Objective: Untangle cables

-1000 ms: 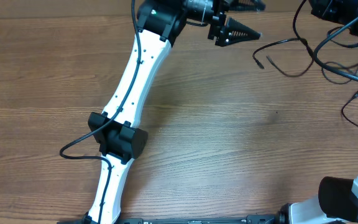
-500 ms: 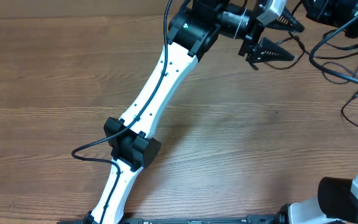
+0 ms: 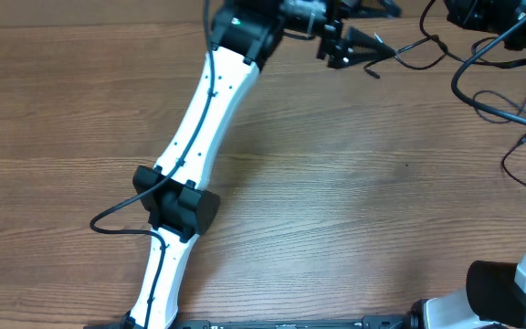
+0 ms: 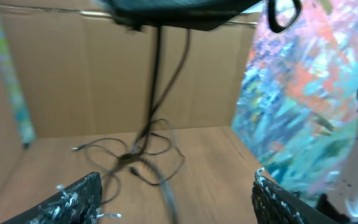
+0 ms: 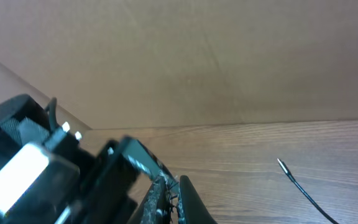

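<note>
The thin black cables (image 3: 489,102) lie in loose loops at the table's far right. In the left wrist view the cables (image 4: 143,154) form a tangle on the wood, and one strand rises to a dark body at the top edge. My left gripper (image 3: 393,30) hovers at the far edge just left of them, open. In its own view the left gripper (image 4: 176,177) has one blurred strand passing between its wide jaws, untouched. My right gripper (image 5: 171,199) is shut, with thin black cable strands pinched between its fingers. A silver-tipped cable end (image 5: 282,164) lies on the wood to its right.
The left arm (image 3: 199,128) crosses the table diagonally from the near edge to the far edge. The right arm's base (image 3: 519,283) stands at the near right corner. A cardboard wall (image 4: 104,68) and a colourful painted panel (image 4: 303,93) stand behind the table.
My left gripper swung right toward the cables, then came back left and a little farther away. The nearest cable end has shifted toward the far edge. The right gripper stays shut.
</note>
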### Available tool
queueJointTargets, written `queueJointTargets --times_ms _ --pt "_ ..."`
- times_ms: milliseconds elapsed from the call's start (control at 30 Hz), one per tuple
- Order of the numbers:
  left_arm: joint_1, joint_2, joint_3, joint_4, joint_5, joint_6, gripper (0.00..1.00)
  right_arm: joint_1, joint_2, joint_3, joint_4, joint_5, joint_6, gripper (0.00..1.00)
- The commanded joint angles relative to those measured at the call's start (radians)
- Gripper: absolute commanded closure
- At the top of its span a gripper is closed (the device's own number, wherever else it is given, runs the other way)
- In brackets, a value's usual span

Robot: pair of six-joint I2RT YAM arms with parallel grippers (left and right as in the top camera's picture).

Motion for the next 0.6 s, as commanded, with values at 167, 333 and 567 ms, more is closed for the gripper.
queueJointTargets --times_ms 167,333,567 --pt "-0.024 -0.007 0.010 0.020 -0.014 -0.023 0.28 0.068 0.002 0.002 0.003 -0.005 -0.005 0.96" --pt "-0.036 -0.007 0.010 0.020 -0.015 -0.023 0.44 0.068 0.002 0.002 -0.003 -0.006 -0.005 0.96" --pt "-0.034 -0.007 0.010 0.019 -0.023 -0.041 0.96 0.068 0.002 0.002 -0.008 -0.005 -0.006 0.96"
